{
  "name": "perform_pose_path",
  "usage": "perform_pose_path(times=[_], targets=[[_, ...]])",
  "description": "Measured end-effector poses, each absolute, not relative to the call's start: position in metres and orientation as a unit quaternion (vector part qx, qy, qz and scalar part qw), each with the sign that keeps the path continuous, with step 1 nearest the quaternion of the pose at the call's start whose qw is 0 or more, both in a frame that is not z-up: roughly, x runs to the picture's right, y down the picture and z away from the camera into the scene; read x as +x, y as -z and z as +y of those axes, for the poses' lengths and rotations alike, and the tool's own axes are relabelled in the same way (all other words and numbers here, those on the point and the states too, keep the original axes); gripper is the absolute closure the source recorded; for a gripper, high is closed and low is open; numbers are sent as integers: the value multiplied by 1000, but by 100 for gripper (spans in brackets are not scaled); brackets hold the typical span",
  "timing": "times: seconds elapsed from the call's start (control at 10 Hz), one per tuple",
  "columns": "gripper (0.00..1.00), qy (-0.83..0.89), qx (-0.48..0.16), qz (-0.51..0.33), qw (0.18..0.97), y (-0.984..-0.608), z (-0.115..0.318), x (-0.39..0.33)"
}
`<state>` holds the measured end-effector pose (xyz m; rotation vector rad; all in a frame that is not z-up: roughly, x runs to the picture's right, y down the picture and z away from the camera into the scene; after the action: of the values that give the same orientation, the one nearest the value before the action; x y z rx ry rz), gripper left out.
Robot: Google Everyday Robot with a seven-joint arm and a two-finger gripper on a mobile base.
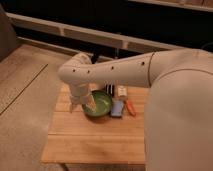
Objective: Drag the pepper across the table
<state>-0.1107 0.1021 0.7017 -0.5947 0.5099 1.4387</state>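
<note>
Room: You had a dark wall with a pale rail (75, 32) behind the rig and a tan floor (25, 85) to its left; nothing there bore on the job.
Arm: Your arm (125, 72) swept in from the right and bent down over the far half of the table, so its bulk hid the right-hand edge from you.
Table: The table (95, 145) was light plank wood. Its near half was bare, which I judged gave you room to drag toward.
Bowl: The green bowl (104, 100) sat at the far middle, the largest thing on the top and right under the wrist.
Gripper: Your gripper (91, 106) hung over the bowl's left side, pointing down. It was partly open, and it did not appear to hold anything. It was well short of the pepper, likely because the reach had not yet begun.
Block: A blue block (117, 108) lay just right of the bowl, between it and the pepper, so a straight path across would have met it.
Box: A small pale box (121, 91) stood behind the block.
Pepper: The pepper (130, 107), slim and orange-red, lay just right of the block, flat on the wood and untouched; the drag was not yet started.
</note>
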Motion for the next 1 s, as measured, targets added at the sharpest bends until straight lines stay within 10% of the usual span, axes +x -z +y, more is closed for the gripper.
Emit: perform_pose_path(times=[1.0], targets=[[35, -644, -252, 157, 705, -706, 58, -113]])
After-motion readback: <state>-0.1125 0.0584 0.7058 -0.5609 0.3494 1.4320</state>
